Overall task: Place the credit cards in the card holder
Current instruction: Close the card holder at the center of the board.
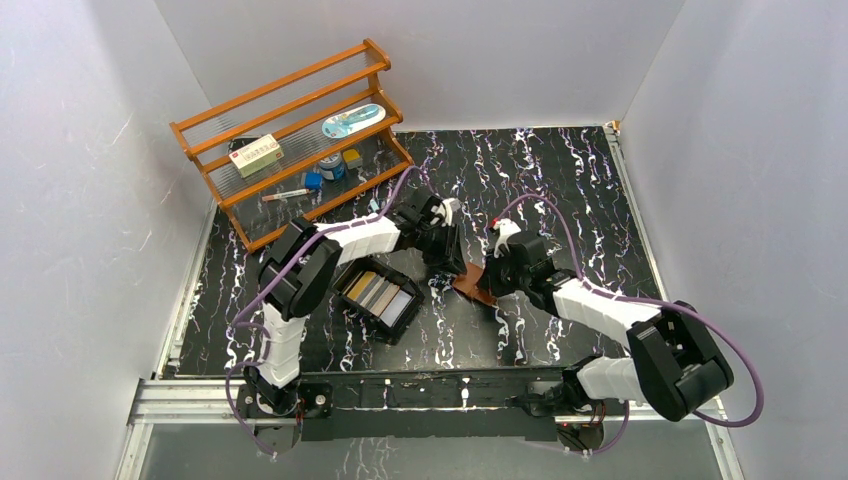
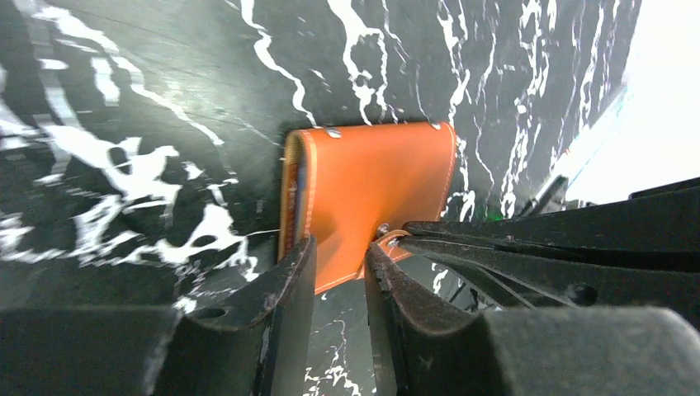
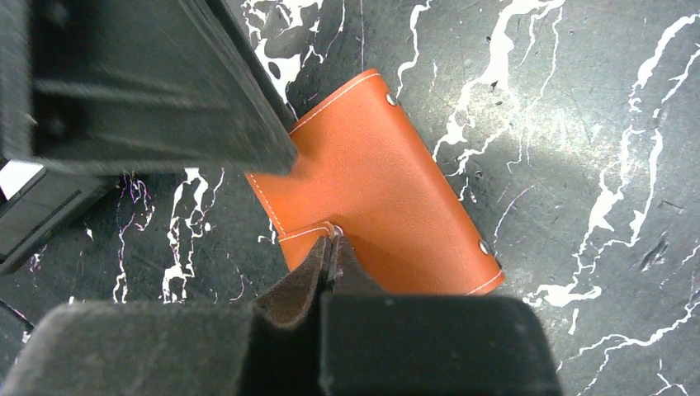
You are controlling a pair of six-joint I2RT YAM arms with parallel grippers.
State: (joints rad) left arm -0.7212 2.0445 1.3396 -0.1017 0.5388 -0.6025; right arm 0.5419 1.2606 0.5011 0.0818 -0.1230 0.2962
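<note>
From above, the card holder [image 1: 478, 289] shows much of its brown face; the fingers of both arms cover the rest. In the right wrist view the left fingers [image 3: 165, 91] hide its far-left corner, and the right fingers [image 3: 299, 289] hide its near edge. The credit cards [image 1: 380, 293] in the black tray [image 1: 412, 314] are in a row.

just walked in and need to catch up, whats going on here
Both arms meet at the wallet. The right claw is shut on its snap tab, and the left claw, jaws apart, straddles its edge. The cards lie in the tray beside the left arm, not yet picked up.
</note>
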